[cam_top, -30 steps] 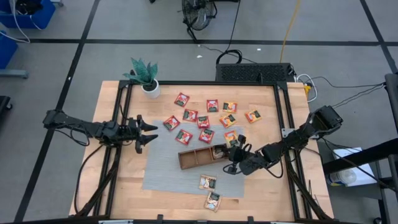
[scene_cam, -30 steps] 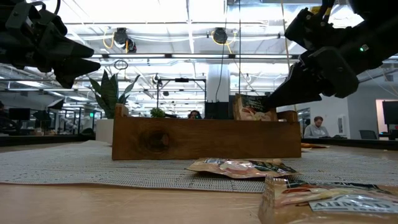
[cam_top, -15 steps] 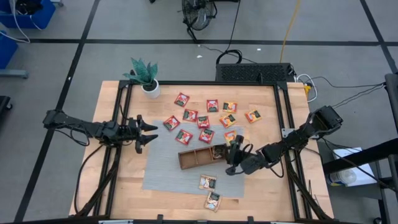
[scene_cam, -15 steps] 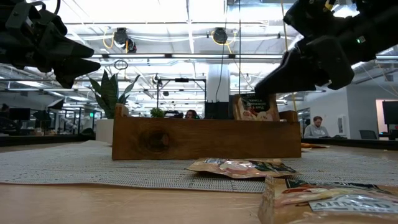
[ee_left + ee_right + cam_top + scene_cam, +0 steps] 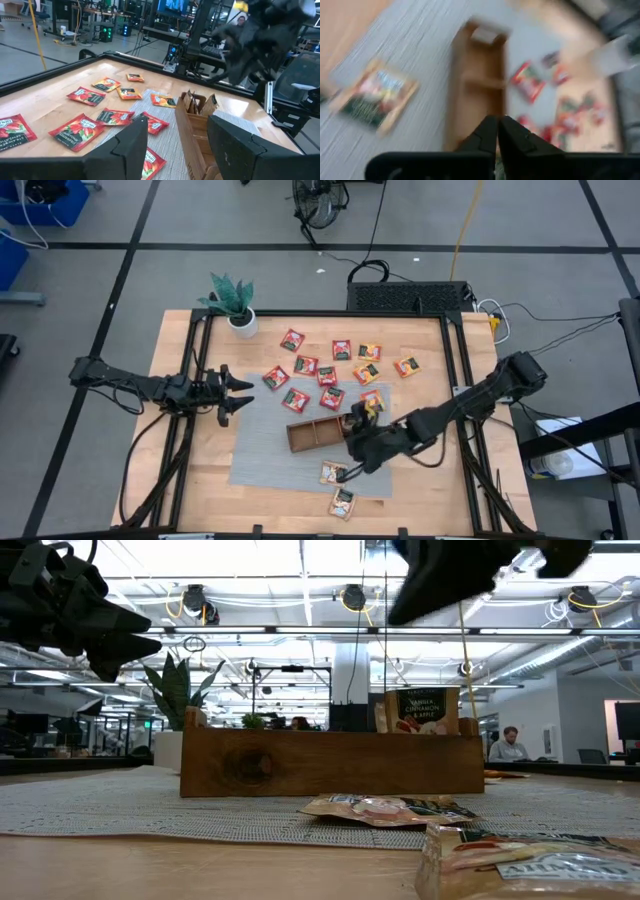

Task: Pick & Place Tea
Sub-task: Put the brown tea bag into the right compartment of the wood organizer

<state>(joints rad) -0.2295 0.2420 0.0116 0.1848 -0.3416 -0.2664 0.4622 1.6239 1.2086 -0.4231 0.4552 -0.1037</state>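
Hovering clenched and empty, right gripper (image 5: 352, 463) above tray (image 5: 305, 434) (left gripper (image 5: 240, 395) released).

Pretty standard open-plan lab. The floor (image 5: 150, 270) is grey, marked off with dark tape lines (image 5: 250, 247), and a yellow cable (image 5: 465, 220) runs across it next to a fan (image 5: 318, 202). There's a blue bin (image 5: 45, 202) in one corner. From table height you get a bright ceiling with strip lights (image 5: 300, 630), hanging ducts (image 5: 196, 602), a white column (image 5: 352, 675), desks with monitors (image 5: 626, 722), and a person (image 5: 510, 743) sitting far off.
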